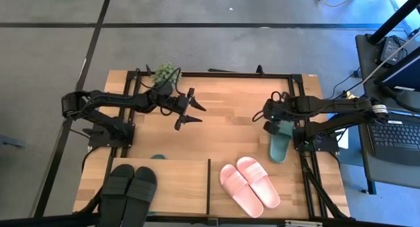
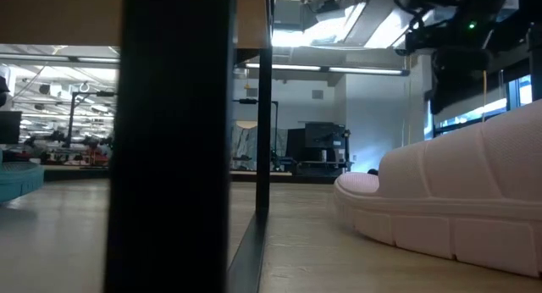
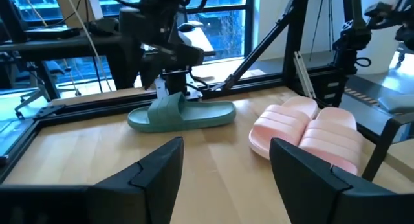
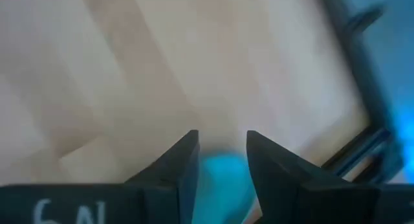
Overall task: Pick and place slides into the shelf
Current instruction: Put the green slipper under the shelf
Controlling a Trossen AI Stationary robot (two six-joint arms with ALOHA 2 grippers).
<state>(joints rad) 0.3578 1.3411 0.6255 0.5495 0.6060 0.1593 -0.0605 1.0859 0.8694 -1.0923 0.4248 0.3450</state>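
Bare tabletop [image 1: 230, 119] lies open across the middle, between the left gripper [image 1: 189, 111] and the right gripper [image 1: 270, 122]. Along the near edge the shelf [image 1: 177, 181] blocks the left half, black slides [image 1: 128, 187] on its top board. The pink slides [image 1: 249, 182] crowd the gap right of the shelf; the green slide [image 1: 280, 145] lies near the right edge.

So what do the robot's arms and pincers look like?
Both arms are black and jointed, with black cables running along them. The left pincer has two pointed black fingers. The right pincer has flat dark fingers, with white marks reading something like 6A near its base.
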